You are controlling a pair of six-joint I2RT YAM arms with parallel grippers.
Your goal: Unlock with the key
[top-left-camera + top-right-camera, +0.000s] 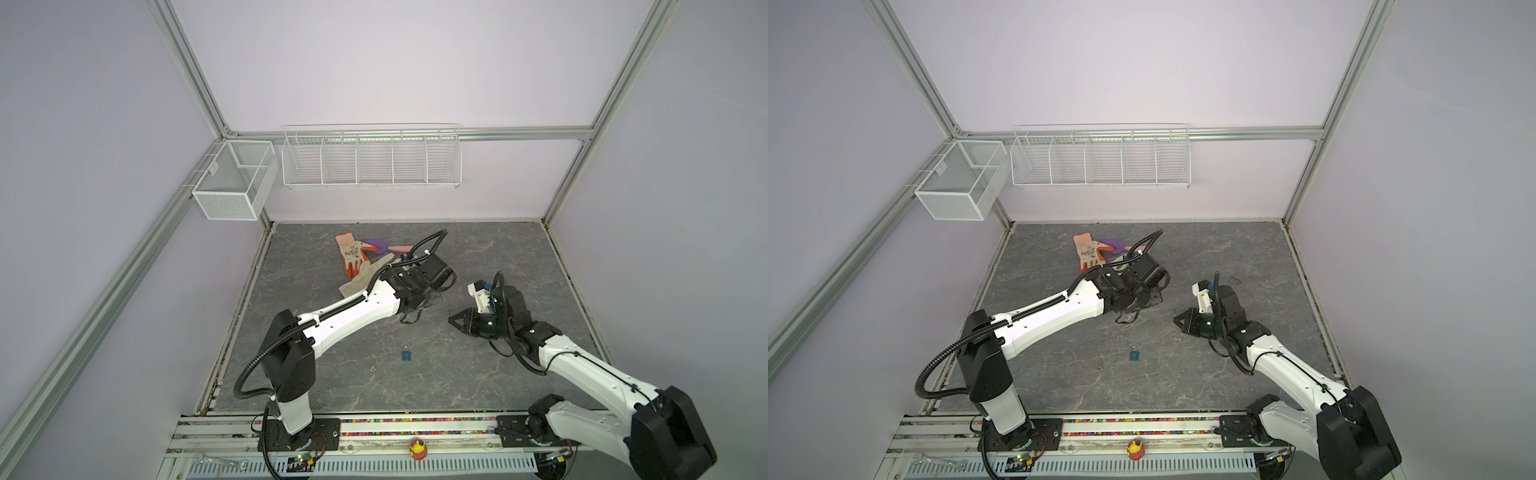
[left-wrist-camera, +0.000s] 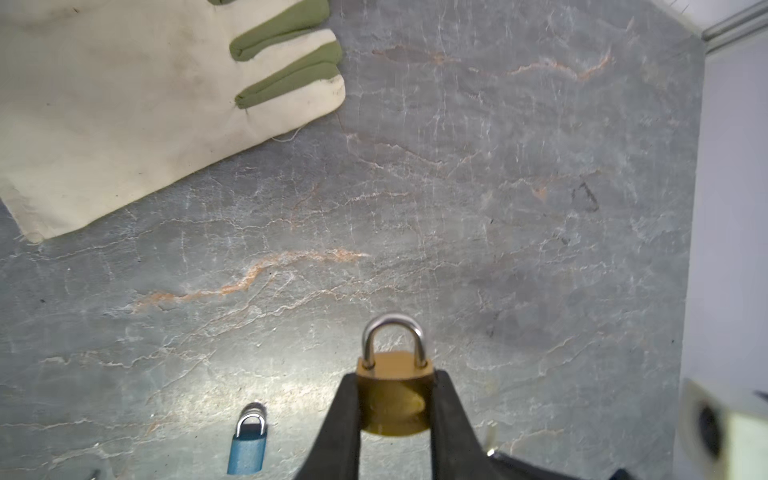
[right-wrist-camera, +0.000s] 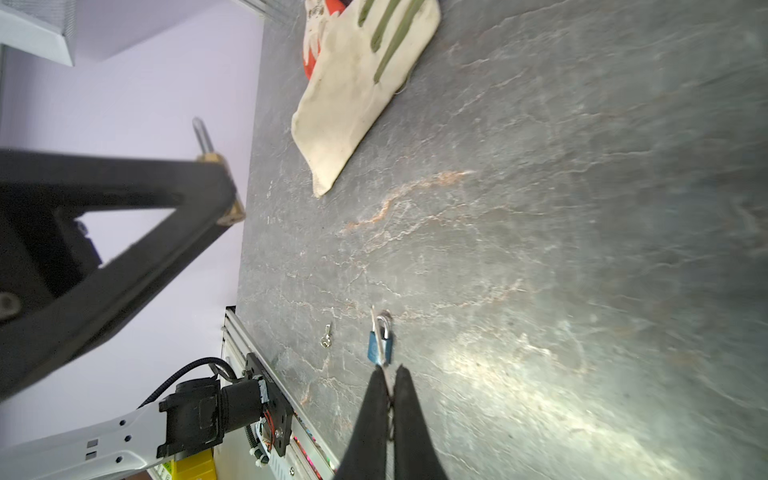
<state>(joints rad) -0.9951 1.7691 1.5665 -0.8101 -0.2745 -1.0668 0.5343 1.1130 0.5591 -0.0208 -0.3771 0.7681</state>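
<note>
Gripping brass padlock (image 2: 392, 395) in L gripper (image 2: 397, 380), shackle poking out. Pinching thin silver key (image 3: 375, 320), prob., in clenched R gripper (image 3: 388, 371), 3 o'clock of L gripper in both top views. Blue padlock (image 1: 406, 355) flat on table (image 1: 478, 257), 6 o'clock.

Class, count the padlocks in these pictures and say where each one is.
2. A brass padlock is clamped in the left gripper. A blue padlock lies on the table towards the front. Others may be hidden from view.
</note>
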